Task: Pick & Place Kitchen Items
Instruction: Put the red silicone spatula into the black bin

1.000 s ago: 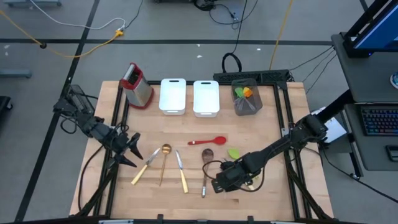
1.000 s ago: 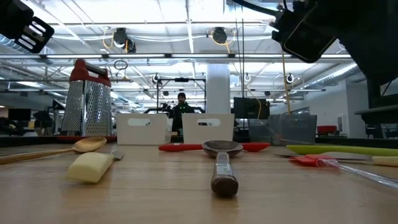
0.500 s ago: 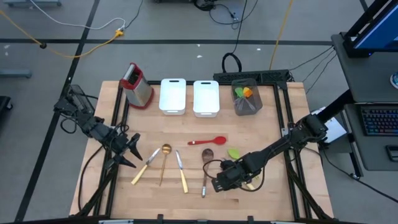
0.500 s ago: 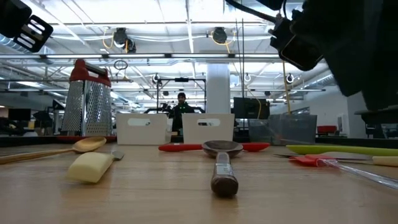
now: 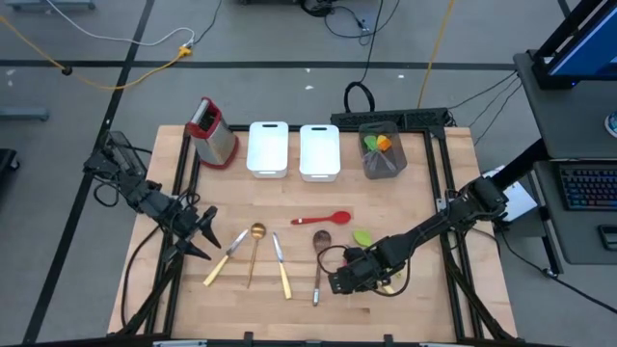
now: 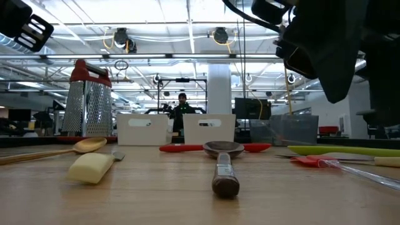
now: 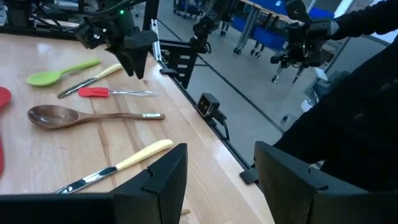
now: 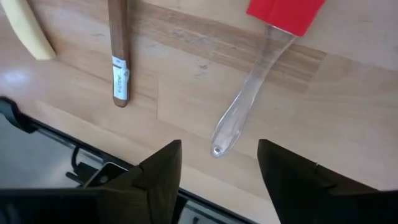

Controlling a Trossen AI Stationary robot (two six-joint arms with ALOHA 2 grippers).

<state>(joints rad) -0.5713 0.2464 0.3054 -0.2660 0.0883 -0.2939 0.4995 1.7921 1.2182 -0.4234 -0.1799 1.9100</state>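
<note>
At the worktop's [image 5: 289,207] near right, the right claw [image 5: 337,282] is now spreading its fingers apart, empty, above the clear-handled red spatula [image 8: 267,56], seemingly readying a pick. The left claw [image 5: 205,231] is waiting apart, far left.

Right gripper [image 5: 339,282] now a touch farther toward the table's left than a second ago, fingers [image 8: 158,174] parted above the red spatula [image 8: 273,25], its clear handle lying on the wood between them. In the low view, hanging lower and nearer than before, covering more of the upper right corner.
</note>
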